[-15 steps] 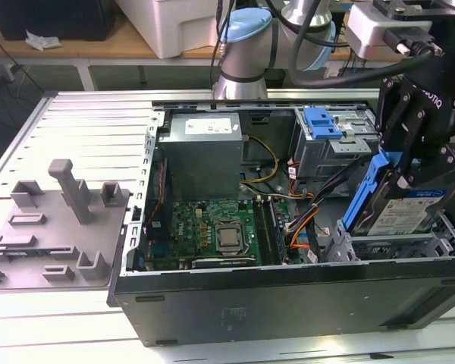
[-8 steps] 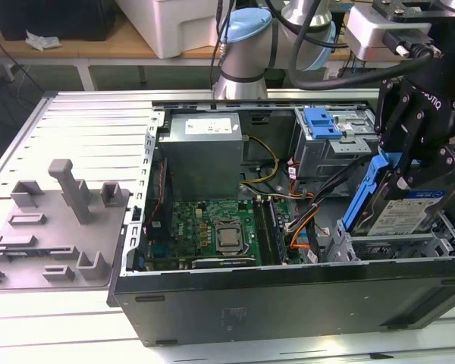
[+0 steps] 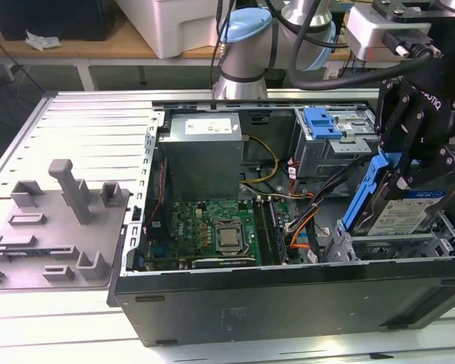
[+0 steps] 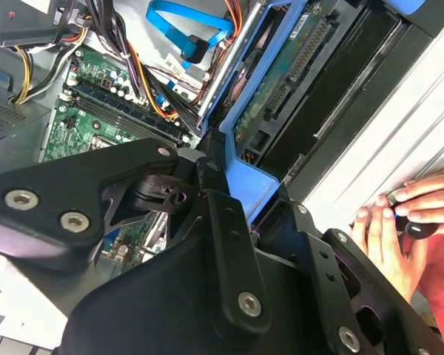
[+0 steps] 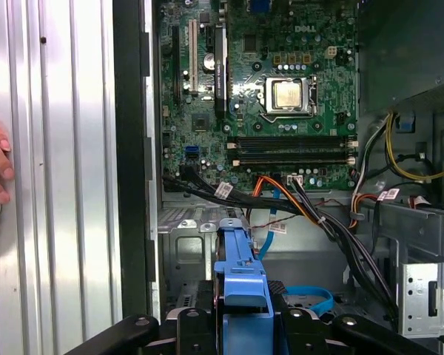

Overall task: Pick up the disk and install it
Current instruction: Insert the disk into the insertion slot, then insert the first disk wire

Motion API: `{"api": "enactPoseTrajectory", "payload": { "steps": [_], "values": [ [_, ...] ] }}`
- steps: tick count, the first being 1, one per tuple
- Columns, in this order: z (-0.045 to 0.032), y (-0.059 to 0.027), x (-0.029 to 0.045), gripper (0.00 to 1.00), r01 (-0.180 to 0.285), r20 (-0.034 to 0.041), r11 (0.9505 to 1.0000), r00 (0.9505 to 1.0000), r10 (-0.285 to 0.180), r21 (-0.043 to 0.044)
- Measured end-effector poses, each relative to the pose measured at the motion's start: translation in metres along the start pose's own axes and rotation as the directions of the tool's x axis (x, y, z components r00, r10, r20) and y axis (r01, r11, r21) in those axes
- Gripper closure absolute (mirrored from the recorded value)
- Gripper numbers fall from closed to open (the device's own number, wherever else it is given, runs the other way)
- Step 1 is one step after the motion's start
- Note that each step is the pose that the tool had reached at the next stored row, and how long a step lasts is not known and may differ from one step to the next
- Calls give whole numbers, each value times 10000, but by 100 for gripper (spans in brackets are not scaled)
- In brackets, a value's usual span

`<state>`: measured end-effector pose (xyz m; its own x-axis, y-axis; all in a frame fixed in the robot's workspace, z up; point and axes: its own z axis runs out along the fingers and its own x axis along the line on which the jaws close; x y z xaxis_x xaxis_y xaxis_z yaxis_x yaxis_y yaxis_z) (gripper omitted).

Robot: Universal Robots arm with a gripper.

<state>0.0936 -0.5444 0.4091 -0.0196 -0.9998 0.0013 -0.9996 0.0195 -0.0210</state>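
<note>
Ribbed bench (image 3: 76, 121), open PC case (image 3: 288, 303). Jaws clamped on disk (image 3: 408, 216) by its blue rail; long axis slants down from jaws, lower end at drive bay (image 3: 379, 247) mouth.

Arm (image 3: 241, 76): grey joints and pale-blue caps (image 3: 246, 23) recorded, black cable (image 3: 326, 78) attached. End effector (image 3: 425, 173): black linkage, silver screws (image 4: 75, 220) noted.
</note>
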Motion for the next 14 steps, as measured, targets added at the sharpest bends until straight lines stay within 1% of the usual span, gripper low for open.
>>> {"api": "enactPoseTrajectory", "payload": {
  "steps": [2, 3, 5, 6, 14],
  "values": [
    [0, 2, 0, 62, 1, -1, 10000, 10000, -1, -1],
    [0, 3, 0, 56, 1, -2, 10000, 10000, -1, 0],
    [1, 5, 0, 56, 1, -3, 10000, 10000, -1, 0],
    [1, 6, 0, 50, 0, -1, 10000, 10000, 0, 0],
    [6, 8, 0, 50, 0, -2, 10000, 10000, 0, 0]
  ]
}}
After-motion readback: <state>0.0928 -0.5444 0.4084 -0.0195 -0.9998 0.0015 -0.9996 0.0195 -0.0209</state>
